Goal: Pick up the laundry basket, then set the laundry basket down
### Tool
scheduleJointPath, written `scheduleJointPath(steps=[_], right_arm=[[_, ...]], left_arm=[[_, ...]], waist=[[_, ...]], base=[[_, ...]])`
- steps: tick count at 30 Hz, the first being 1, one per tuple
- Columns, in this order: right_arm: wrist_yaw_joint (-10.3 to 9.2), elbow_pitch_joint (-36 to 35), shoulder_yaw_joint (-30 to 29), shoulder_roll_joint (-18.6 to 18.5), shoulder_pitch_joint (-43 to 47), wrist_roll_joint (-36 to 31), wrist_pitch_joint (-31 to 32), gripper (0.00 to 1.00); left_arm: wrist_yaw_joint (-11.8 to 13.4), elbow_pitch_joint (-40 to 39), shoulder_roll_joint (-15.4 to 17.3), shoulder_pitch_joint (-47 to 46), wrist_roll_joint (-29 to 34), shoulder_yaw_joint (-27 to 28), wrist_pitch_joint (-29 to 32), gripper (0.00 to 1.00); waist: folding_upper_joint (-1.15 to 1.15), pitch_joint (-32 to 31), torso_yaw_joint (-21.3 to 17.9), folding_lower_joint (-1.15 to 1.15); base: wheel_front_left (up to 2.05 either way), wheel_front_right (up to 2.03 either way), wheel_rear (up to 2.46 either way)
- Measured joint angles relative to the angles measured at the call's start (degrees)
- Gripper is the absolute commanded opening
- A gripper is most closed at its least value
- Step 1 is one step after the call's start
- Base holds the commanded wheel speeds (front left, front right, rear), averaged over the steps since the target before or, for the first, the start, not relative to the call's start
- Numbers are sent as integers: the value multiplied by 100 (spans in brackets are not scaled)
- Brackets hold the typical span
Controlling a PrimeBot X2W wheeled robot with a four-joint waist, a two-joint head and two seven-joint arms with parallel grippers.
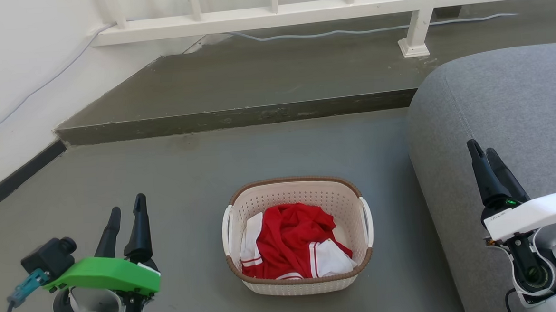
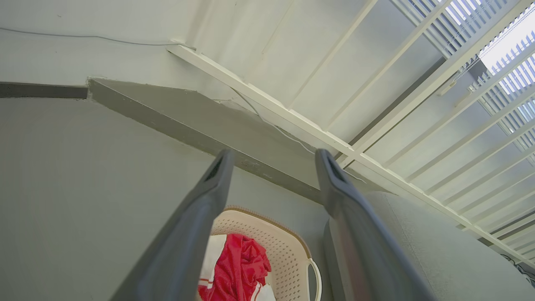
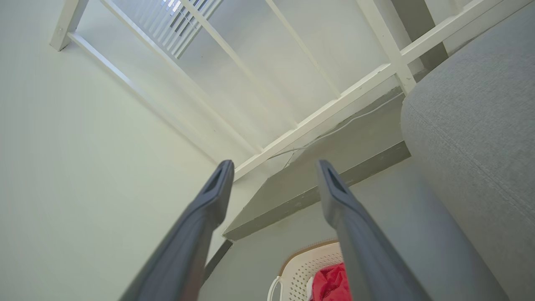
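Cream perforated laundry basket (image 1: 295, 200), brown-rimmed, upright on the floor, red-and-white clothes inside

Bright, even daylight fills the scene. The head view is crisp throughout; the laundry basket (image 1: 304, 285) throws only a faint, soft shadow onto the floor (image 1: 165, 181), and the step's riser (image 1: 238, 117) sits darker. In the left wrist view the window blinds (image 2: 501, 42) at the upper right burn out to white glare. Both wrist views carry a pale greenish cast and wide-angle stretching toward the edges. The fingers (image 2: 184, 251) of the left gripper (image 2: 271, 165) and the fingers (image 3: 184, 251) of the right gripper (image 3: 271, 175) blur near the bottom edge.
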Motion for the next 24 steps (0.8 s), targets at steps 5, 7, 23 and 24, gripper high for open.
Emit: scheduleJointPath(steps=[5,7,23,24], right_arm=[[-60,-21,16,-8,-43,-427,-98,100],[-105,-27,33,-10,-75,-602,-140,100],[-198,-81,267,-43,-107,-1901,-461,100],[-203,-90,270,-45,-110,-1979,-482,100]], left_arm=[[114,-14,0,-2,447,-62,-69,100],[130,-29,-1,-3,589,-111,-120,100],[250,-185,-19,-52,1902,-380,-454,100],[252,-191,-19,-53,1967,-392,-456,100]], waist=[[0,8,-2,0],[0,11,-3,0],[0,30,-2,0],[0,31,-2,0]], base=[[0,0,0],[0,0,0],[0,0,0],[0,0,0]])
